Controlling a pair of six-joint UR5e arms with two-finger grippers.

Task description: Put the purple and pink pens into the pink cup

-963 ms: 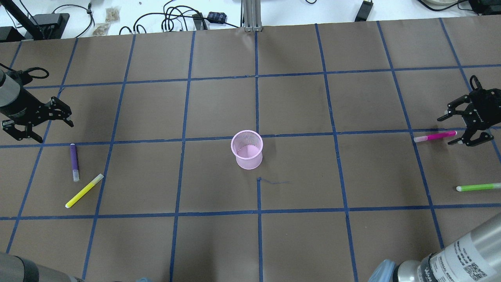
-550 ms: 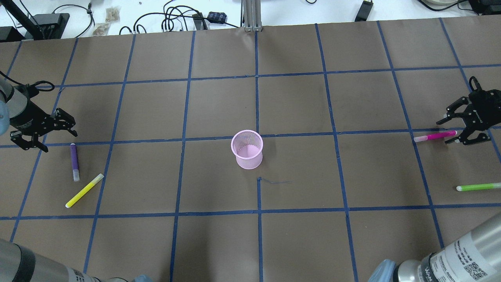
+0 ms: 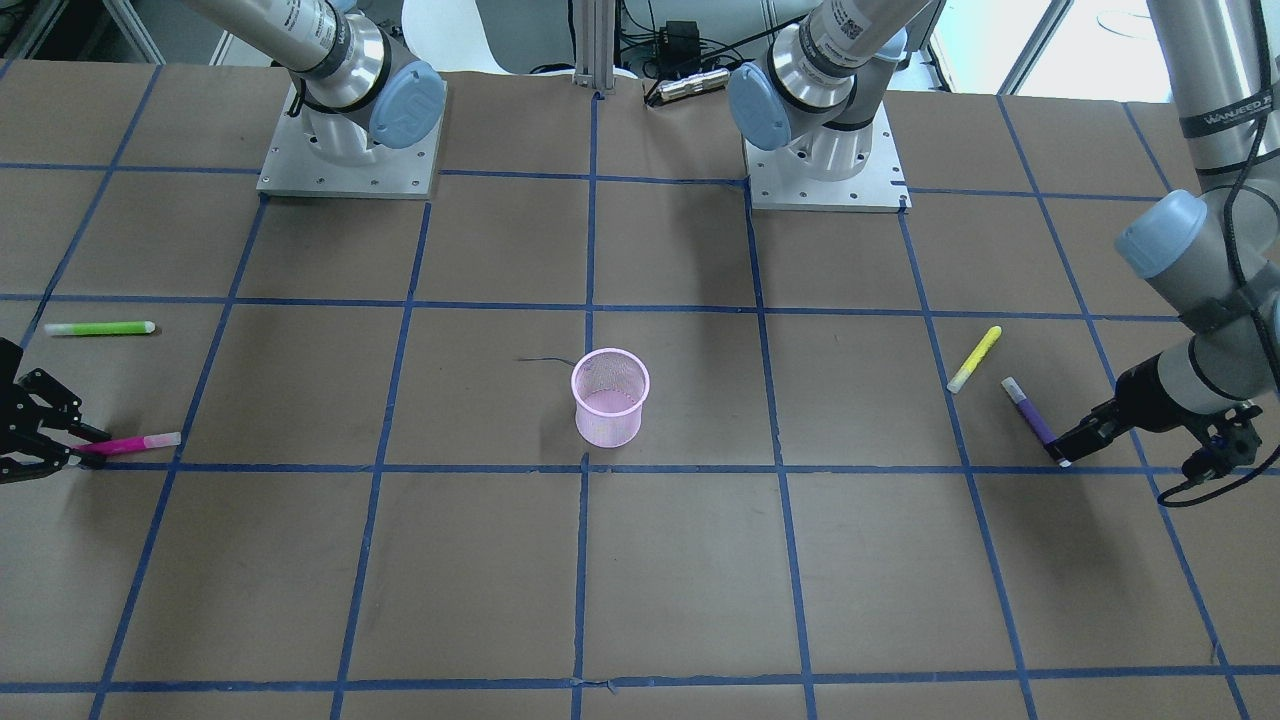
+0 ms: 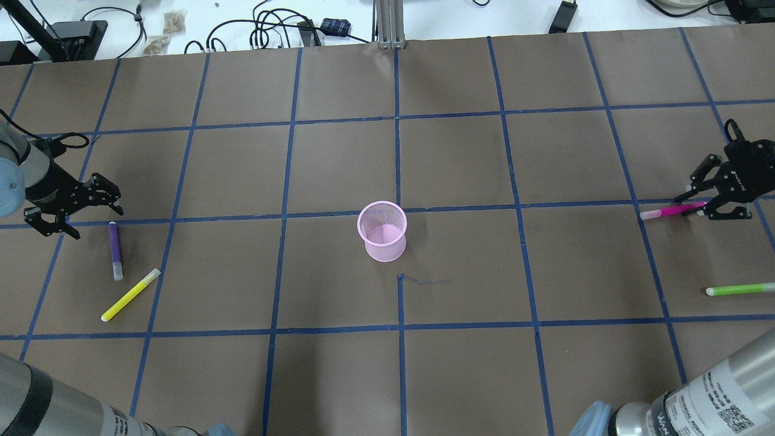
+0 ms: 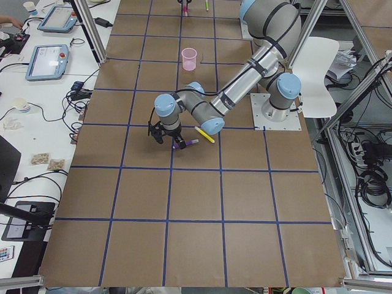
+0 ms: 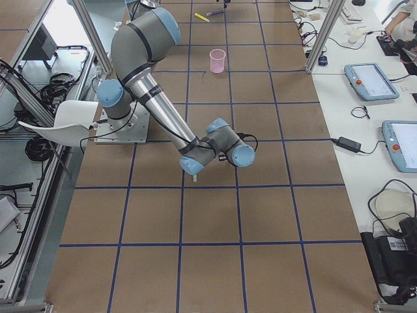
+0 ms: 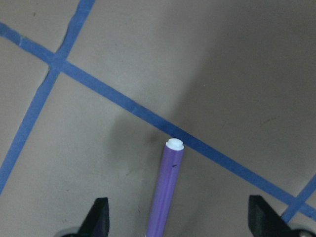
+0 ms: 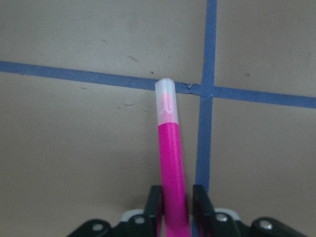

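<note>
The pink mesh cup (image 4: pixel 382 231) stands upright at the table's middle. The purple pen (image 4: pixel 114 250) lies flat at the left. My left gripper (image 4: pixel 98 224) is open and hovers just over the pen's far end; in the left wrist view the pen (image 7: pixel 165 192) lies between the wide-apart fingers (image 7: pixel 98 219). The pink pen (image 4: pixel 672 211) lies flat at the right. My right gripper (image 4: pixel 693 207) is closing around its end; in the right wrist view the pen lies between the pads and still rests on the table.
A yellow pen (image 4: pixel 131 295) lies just beside the purple one. A green pen (image 4: pixel 740 289) lies nearer the robot than the pink pen. Cables (image 4: pixel 266 30) run along the table's far edge. Blue tape lines grid the brown table.
My left gripper has come down and nearer to the purple pen's far end, still open. My right gripper has stayed at the pink pen and is closing around it.
</note>
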